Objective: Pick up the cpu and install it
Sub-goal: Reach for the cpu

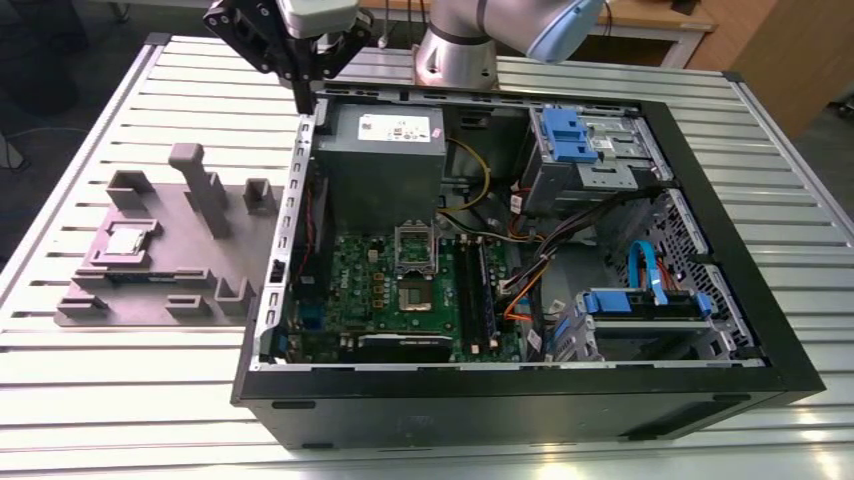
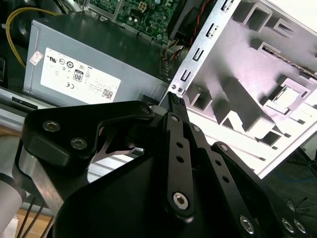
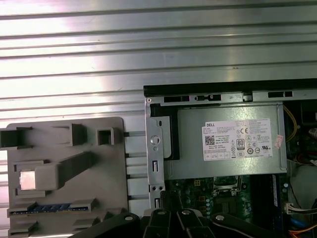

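Nearest me, the open computer case [image 1: 534,390] lies on the slatted table [image 1: 134,400], with its motherboard [image 1: 387,290] showing. On the exterior view's left, just beside the case, the grey fixture tray [image 1: 247,240] holds the cpu [image 1: 130,242] in a recess (lying flat, well apart from the claw). Farthest back, the gripper [image 1: 304,100] hangs over the case's corner by the power supply [image 1: 387,150], its fingers pressed together and holding nothing.
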You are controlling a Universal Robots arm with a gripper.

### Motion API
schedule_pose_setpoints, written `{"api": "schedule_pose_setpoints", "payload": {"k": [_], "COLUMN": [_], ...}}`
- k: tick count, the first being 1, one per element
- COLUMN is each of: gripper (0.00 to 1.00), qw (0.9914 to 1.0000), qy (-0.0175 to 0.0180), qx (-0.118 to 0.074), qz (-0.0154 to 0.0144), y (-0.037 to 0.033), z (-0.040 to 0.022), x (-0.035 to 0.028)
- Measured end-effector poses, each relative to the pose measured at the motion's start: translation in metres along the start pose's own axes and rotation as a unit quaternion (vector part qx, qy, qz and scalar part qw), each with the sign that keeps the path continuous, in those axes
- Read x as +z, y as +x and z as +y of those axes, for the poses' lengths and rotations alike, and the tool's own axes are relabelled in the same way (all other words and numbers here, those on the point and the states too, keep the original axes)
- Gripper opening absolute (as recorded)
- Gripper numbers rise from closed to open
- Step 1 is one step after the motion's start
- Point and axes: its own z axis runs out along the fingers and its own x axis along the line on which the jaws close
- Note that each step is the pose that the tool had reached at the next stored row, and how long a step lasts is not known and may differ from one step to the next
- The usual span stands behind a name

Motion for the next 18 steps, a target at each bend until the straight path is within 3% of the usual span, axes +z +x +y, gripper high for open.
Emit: {"api": "schedule_pose_setpoints", "payload": {"k": [18], "gripper": [0.11], "qw": [1.00000], "qy": [0.0000], "qx": [0.000], "qz": [0.0000], "y": [0.0060], "z": [-0.0004], "x": [0.0000]}}
